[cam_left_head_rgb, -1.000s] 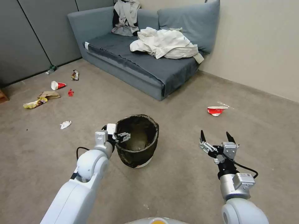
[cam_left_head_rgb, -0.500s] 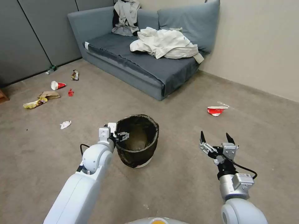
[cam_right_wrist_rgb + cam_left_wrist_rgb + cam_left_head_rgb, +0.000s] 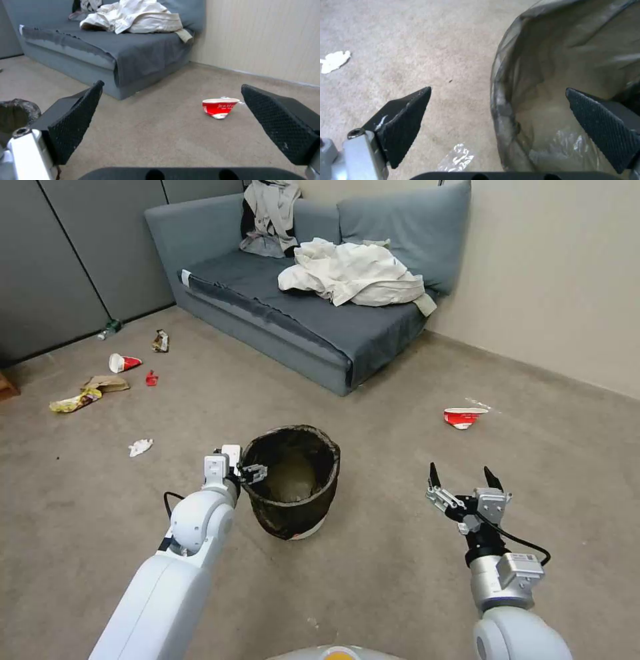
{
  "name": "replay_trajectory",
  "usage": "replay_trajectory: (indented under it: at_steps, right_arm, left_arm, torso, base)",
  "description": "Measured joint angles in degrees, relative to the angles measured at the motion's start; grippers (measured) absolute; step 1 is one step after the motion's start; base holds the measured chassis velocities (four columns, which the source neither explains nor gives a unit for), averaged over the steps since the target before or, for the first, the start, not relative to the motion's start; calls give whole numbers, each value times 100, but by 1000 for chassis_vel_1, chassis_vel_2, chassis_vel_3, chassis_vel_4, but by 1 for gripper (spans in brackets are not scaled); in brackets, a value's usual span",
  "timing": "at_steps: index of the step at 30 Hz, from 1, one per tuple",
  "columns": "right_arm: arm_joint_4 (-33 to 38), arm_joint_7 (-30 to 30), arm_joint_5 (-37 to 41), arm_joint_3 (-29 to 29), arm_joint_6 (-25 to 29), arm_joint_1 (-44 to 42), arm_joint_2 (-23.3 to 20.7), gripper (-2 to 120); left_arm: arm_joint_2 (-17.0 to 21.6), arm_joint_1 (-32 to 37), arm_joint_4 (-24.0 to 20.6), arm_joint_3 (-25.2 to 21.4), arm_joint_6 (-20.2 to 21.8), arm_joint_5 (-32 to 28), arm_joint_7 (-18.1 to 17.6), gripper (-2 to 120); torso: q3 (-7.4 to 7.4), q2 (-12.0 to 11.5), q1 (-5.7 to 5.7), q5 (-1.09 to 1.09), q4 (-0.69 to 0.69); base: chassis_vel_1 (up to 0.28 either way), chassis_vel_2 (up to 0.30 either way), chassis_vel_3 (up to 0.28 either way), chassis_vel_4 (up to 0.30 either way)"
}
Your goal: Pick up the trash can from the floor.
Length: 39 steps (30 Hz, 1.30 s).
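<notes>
The trash can, a small round bin lined with a dark bag folded over its rim, stands upright on the carpeted floor in the middle of the head view. My left gripper is at the can's left rim and is open. In the left wrist view the left gripper straddles the rim of the trash can, with one finger over the carpet and the other inside the bag. My right gripper hangs open over bare carpet to the can's right, nothing between its fingers.
A grey sofa with crumpled clothes stands behind the can. A crushed red-and-white cup lies at the right near the wall. More litter and a white paper wad lie at the left.
My left gripper has shifted a little leftward at the can's rim, and the bag's left edge sits slightly further left. The right arm has stayed put.
</notes>
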Motion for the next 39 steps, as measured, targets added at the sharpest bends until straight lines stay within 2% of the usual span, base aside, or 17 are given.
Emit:
replay_trajectory:
  at_steps: [17, 20, 23, 24, 25, 27, 28, 30, 33, 36, 37, 39]
  right_arm:
    - [7, 24, 3, -9, 21, -20, 24, 100]
    - [25, 35, 3, -5, 64, -41, 31, 100]
    - [26, 41, 3, 5, 93, -54, 35, 100]
    - [28, 42, 2, 2, 98, -56, 38, 100]
    - [28, 42, 2, 2, 98, -56, 38, 100]
    - [29, 43, -1, -10, 100, -56, 43, 100]
    - [29, 43, -1, -10, 100, -56, 43, 100]
    - [32, 45, -6, -18, 104, -58, 46, 100]
    - [33, 47, -7, -17, 107, -59, 45, 100]
    - [37, 51, -6, -8, 110, -58, 41, 100]
    - [37, 51, -6, -8, 110, -58, 41, 100]
    - [37, 53, -7, -15, 110, -55, 40, 100]
  left_arm:
    - [-131, 369, -54, -1, -6, 136, -1, 100]
    - [-129, 425, -118, -37, -6, 124, 57, 94]
    - [-122, 461, -122, -45, -8, 113, 120, 82]
    - [-122, 477, -123, -36, -9, 110, 138, 74]
    - [-122, 477, -123, -36, -9, 110, 138, 74]
    - [-131, 486, -126, -16, -10, 106, 145, 65]
    - [-131, 486, -126, -16, -10, 106, 145, 65]
    - [-133, 492, -140, -4, -11, 106, 143, 53]
    - [-113, 499, -163, -4, -11, 106, 138, 47]
    - [-57, 510, -208, -7, -12, 104, 133, 31]
    - [-57, 510, -208, -7, -12, 104, 133, 31]
    - [-56, 517, -214, 4, -14, 104, 122, 21]
  torso:
    - [0, 0, 0, 0, 0]
    - [0, 0, 0, 0, 0]
    - [0, 0, 0, 0, -1]
    - [0, 0, 0, 0, 0]
    - [0, 0, 0, 0, 0]
    - [0, 0, 0, 0, -1]
    - [0, 0, 0, 0, -1]
    - [0, 0, 0, 0, -1]
    - [0, 0, 0, 0, 0]
    - [0, 0, 0, 0, 0]
    - [0, 0, 0, 0, 0]
    - [0, 0, 0, 1, 0]
  base:
    - [0, 0, 0, 0]
    - [0, 0, 0, 0]
    - [0, 0, 0, 0]
    - [0, 0, 0, 0]
    - [0, 0, 0, 0]
    - [0, 0, 0, 0]
    - [0, 0, 0, 0]
    - [0, 0, 0, 0]
    - [0, 0, 0, 0]
    - [0, 0, 0, 0]
    - [0, 0, 0, 0]
    - [0, 0, 0, 0]
